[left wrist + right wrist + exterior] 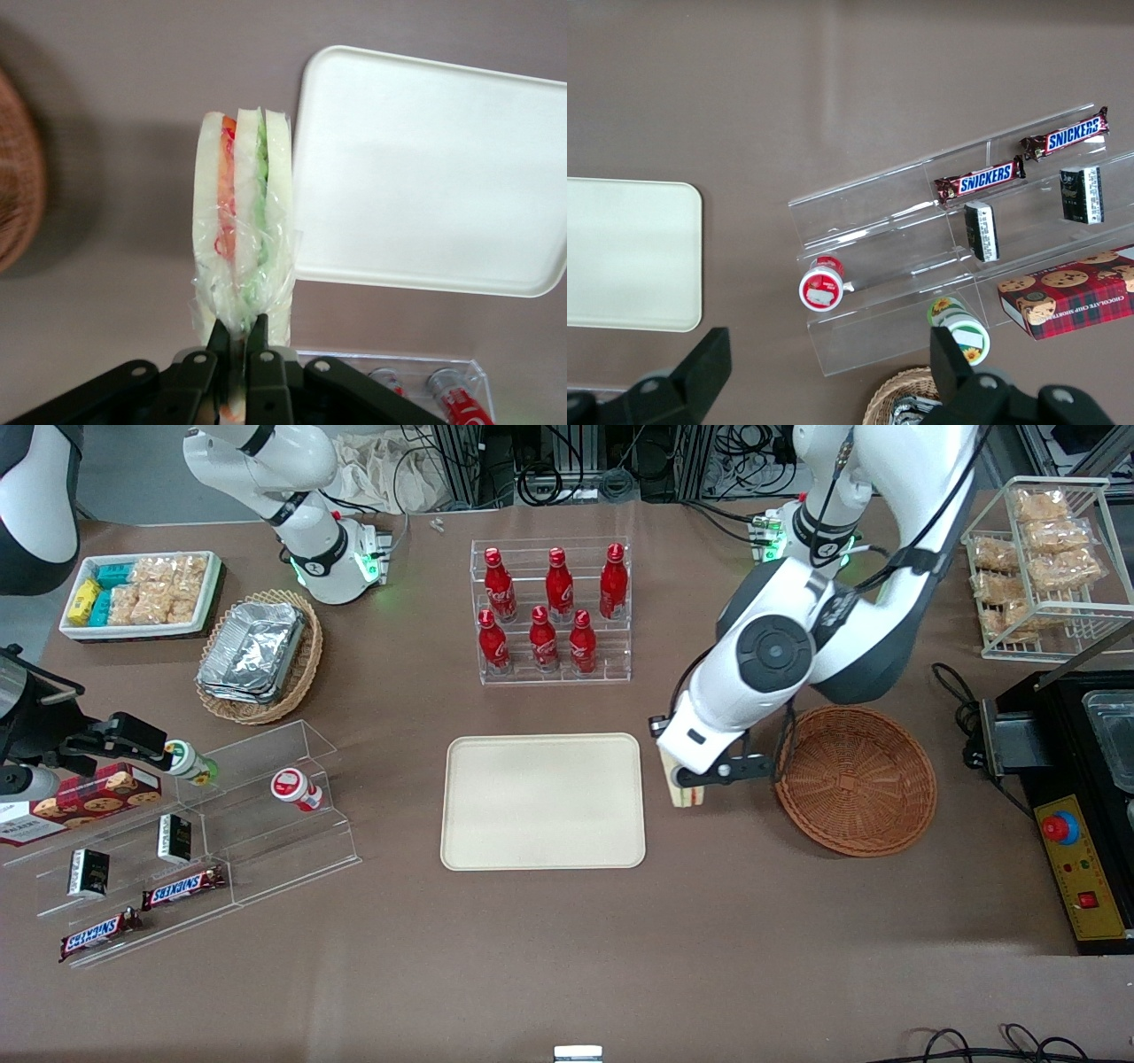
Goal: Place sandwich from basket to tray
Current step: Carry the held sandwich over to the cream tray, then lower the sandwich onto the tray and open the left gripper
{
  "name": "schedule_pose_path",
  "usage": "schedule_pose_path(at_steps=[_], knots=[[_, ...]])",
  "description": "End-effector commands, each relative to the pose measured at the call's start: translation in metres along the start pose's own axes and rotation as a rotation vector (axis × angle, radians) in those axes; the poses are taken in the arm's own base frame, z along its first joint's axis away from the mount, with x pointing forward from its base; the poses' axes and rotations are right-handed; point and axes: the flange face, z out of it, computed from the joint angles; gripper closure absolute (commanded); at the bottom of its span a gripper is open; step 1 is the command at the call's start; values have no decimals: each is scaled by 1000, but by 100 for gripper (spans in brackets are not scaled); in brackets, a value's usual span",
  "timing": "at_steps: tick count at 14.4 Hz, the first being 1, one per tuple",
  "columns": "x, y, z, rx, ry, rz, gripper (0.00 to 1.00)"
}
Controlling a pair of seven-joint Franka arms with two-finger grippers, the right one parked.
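Cream-beige tray (pixel 542 801) is the landmark for this entry. Gripper (pixel 700 778) hangs over bare desk (pixel 567 957) between the tray and the basket (pixel 856 779), just beside the tray's short edge on the working arm's side and clear of the basket rim. It is clamped on the sandwich (pixel 686 790), which is off the desk and outside the basket; in the wrist view the two dark fingers (pixel 257 341) pinch the gathered wrap and the bread's end, with the wedge reaching away from them.

Key relation: the sandwich's long axis runs roughly parallel to the near tray edge, and the tray (pixel 430 168) lies directly sideways from it, edge almost under the bread. Judged remaining move: a short sideways carry over the low rim toward the parked arm's end, then a descent and release. Transfer looks more than half done.

Materials:
- Sandwich: pale soft bread slices, orange-red and green filling layers, crinkled clear film; likely compressible, and the wrap may slip.
- Tray: smooth, matte, rounded corners, low rim, nothing on it.
- Basket: reddish-brown woven wicker, round, shallow, no contents visible.
- Desk: brown, even surface.
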Motion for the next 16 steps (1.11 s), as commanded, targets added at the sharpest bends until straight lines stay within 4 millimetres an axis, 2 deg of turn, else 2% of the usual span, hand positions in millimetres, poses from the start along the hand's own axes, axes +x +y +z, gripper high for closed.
schedule_pose_path(at_steps=[1, 3, 4, 5, 12, 16], knots=[[10, 20, 17, -33, 15, 18, 100], [5, 47, 52, -41, 24, 68, 100], [7, 51, 66, -25, 37, 83, 100], [8, 54, 85, -8, 26, 88, 100], [19, 60, 153, 2, -5, 112, 100], [21, 59, 160, 11, -3, 118, 100]])
